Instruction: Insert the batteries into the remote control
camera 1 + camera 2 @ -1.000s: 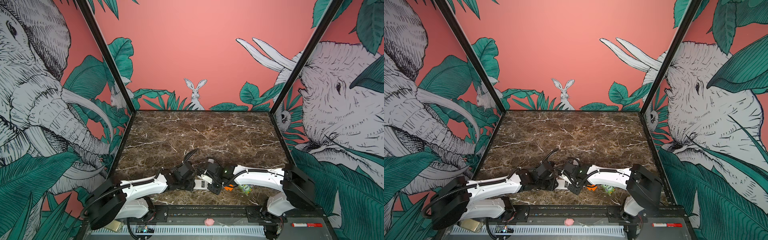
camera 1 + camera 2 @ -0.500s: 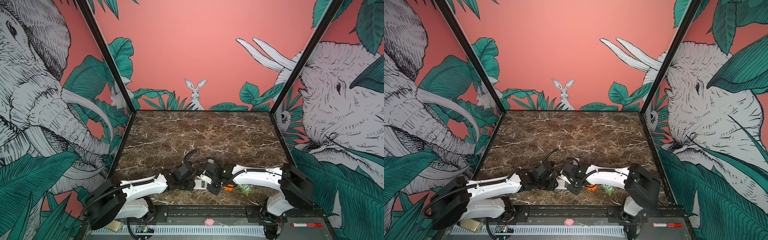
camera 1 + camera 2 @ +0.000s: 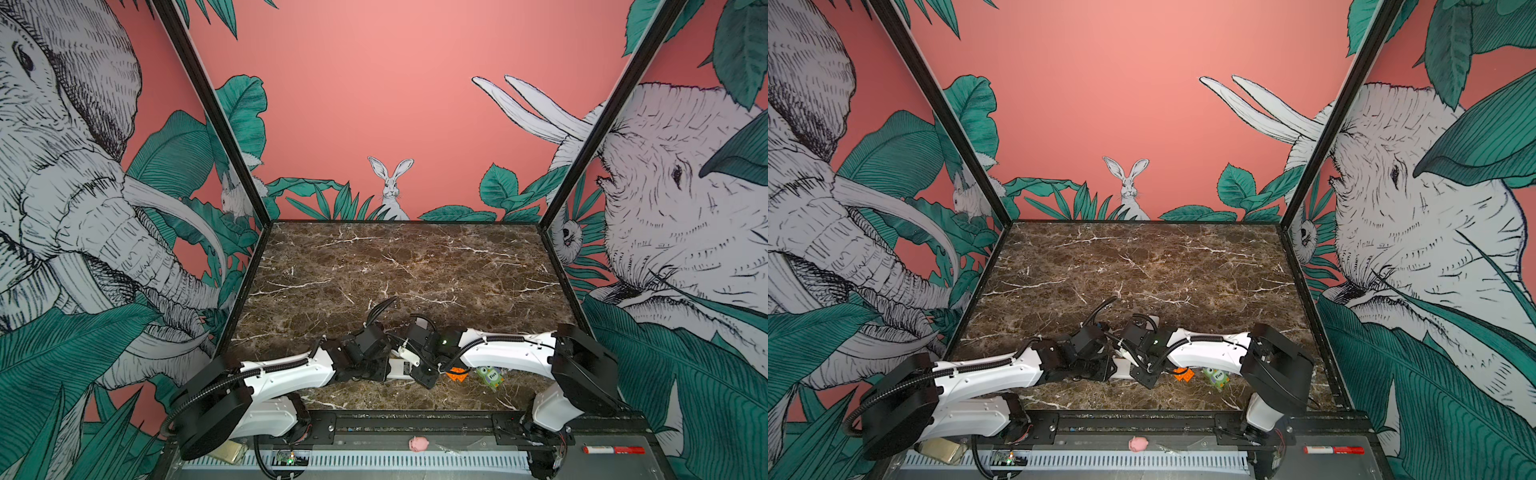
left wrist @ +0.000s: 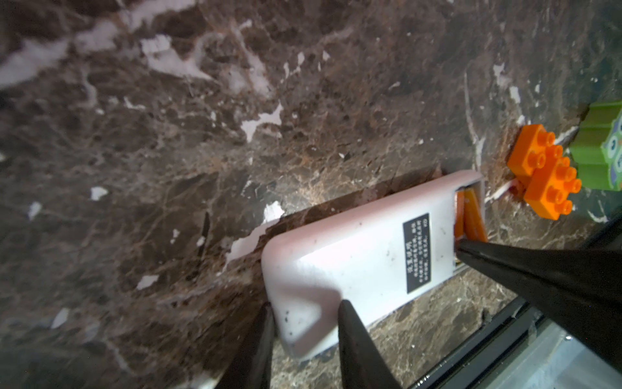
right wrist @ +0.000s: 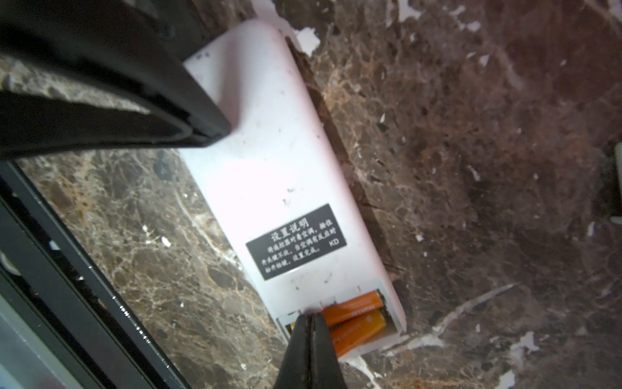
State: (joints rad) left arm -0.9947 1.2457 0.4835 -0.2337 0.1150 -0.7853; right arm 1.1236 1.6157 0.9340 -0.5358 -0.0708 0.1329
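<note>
While the remote control [image 3: 400, 368] lies white back up near the near edge of the tabletop [image 3: 415, 270], about midway across, both arms meet over it. We see the left hand [image 4: 304, 310] at the remote's left end, one black finger over its back and the other just off its edge. Its black label with white print sits toward the right end, just left of the battery bay. That bay is uncovered, and the batteries [image 5: 356, 316] lie in it side by side, both orange. The right hand [image 5: 311, 316] is closed, its fingertips pressed together with nothing between them, and their point rests at the bay's edge, touching the nearer battery's end. In the left wrist view the same black tip comes down on the bay.

Just right of the remote lies an orange brick [image 3: 456, 374], studs up and apart from it. A green owl toy [image 3: 491, 376] sits right of the brick, close beside it; we cannot tell whether the two touch.
</note>
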